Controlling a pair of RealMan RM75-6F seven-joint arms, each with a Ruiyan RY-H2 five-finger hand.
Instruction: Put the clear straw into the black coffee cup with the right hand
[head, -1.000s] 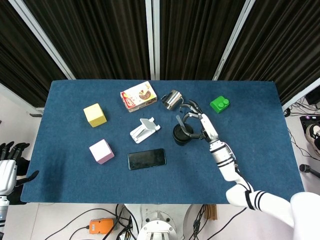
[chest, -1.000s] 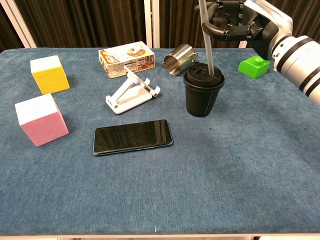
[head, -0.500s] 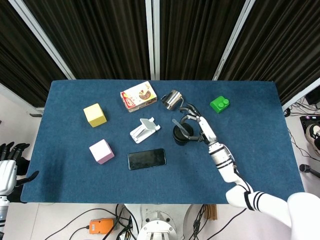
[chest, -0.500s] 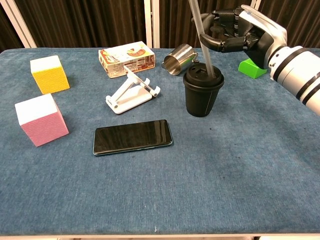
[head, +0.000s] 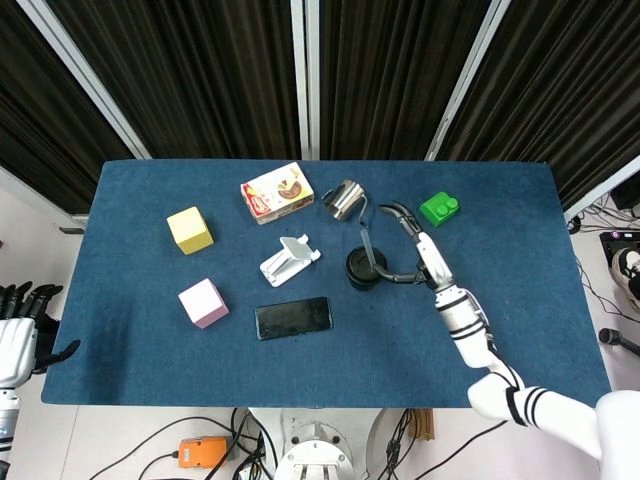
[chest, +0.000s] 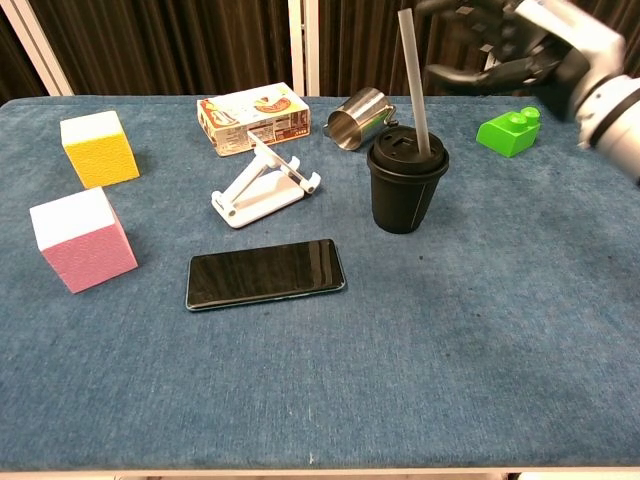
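The black coffee cup (chest: 405, 190) stands right of the table's middle, also seen from above as the cup (head: 361, 268). The clear straw (chest: 414, 85) stands in its lid, leaning slightly left, its lower end inside; from the head it shows as a short straw (head: 366, 241). My right hand (chest: 512, 45) hovers up and to the right of the straw, fingers spread, touching nothing; in the head view the right hand (head: 412, 245) curves around empty space beside the cup. My left hand (head: 16, 335) hangs off the table's left edge, empty.
A metal cup (chest: 357, 118) lies just behind the coffee cup, and a green brick (chest: 510, 131) sits to the right under my hand. A white phone stand (chest: 262, 185), black phone (chest: 265, 273), printed carton (chest: 253, 116), yellow cube (chest: 98, 148) and pink cube (chest: 82, 238) lie left.
My right hand let go of the straw, opened and drew back up and to the right. The straw stays standing in the cup.
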